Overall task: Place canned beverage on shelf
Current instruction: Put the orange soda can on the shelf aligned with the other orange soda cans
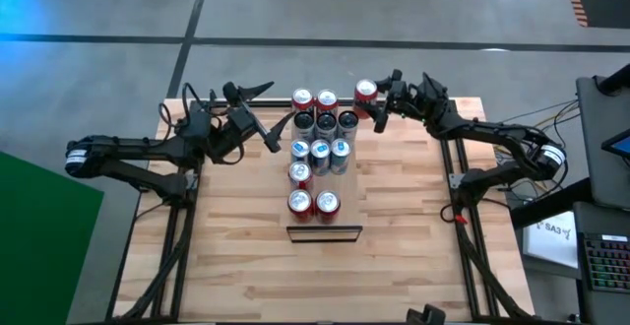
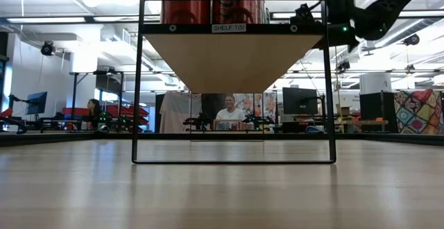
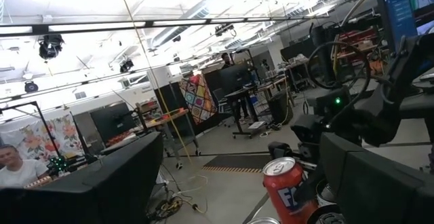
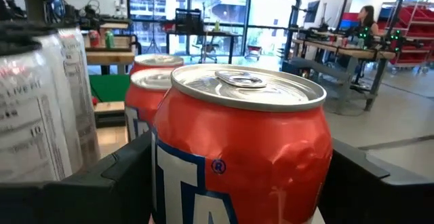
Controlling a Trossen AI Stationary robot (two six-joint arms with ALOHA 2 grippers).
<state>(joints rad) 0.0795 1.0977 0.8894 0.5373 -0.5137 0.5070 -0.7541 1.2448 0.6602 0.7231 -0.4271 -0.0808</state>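
The right gripper (image 1: 377, 107) has its fingers closed around a red can (image 1: 366, 92) at the far right corner of the shelf (image 1: 349, 140), just beside the cans already standing there. The placing step is in hand; next comes seating the can in the far row and releasing it. Beside the rows, the left gripper (image 1: 274, 129) waits, jaws wide and empty.

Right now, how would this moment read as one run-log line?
right gripper: fingers around red can at shelf's far end | left gripper: open beside can rows | can upright
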